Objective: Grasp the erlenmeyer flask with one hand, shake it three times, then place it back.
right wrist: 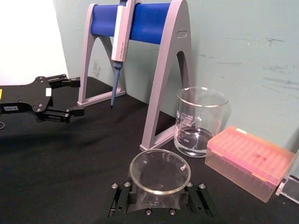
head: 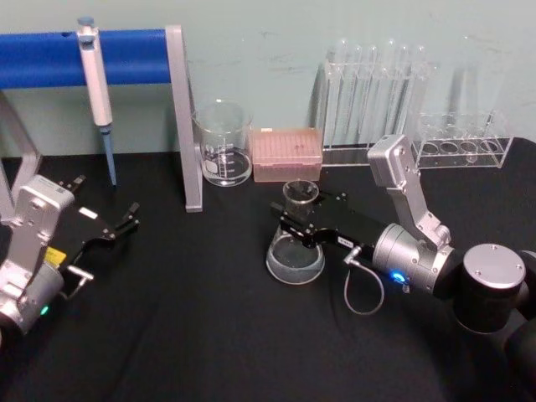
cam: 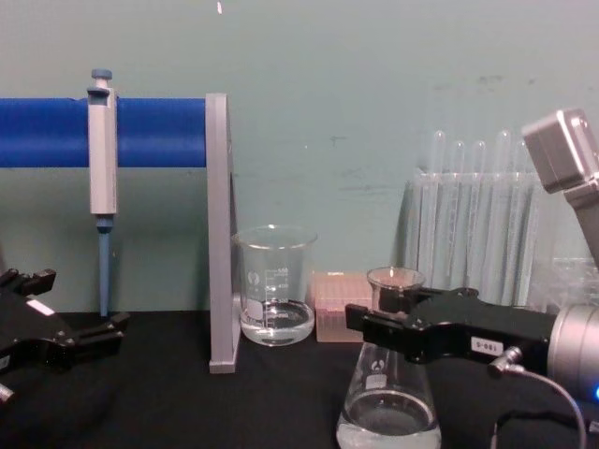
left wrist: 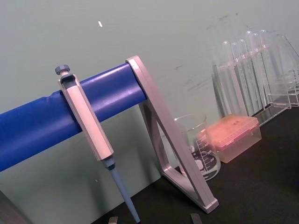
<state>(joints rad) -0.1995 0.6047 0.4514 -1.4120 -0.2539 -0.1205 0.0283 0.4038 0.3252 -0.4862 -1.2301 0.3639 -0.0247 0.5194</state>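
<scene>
The black table (head: 193, 335) carries erlenmeyer flask (head: 295, 258), beaker (head: 223, 146), pink box (head: 287, 155), pipette stand (head: 183, 126) and test-tube rack (head: 377, 96).

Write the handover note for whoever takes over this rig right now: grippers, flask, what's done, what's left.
Right gripper: closing on the neck of the erlenmeyer flask, mid-table in front of the pink box.
Left gripper: open, parked at the left of the table, holding nothing.
Flask: upright, base apparently on the table, a little clear liquid inside.
Done: the grasp is nearly made. Whether any shakes happened cannot be told.
Left: if unshaken, lift, shake three times, set it back, release.
</scene>
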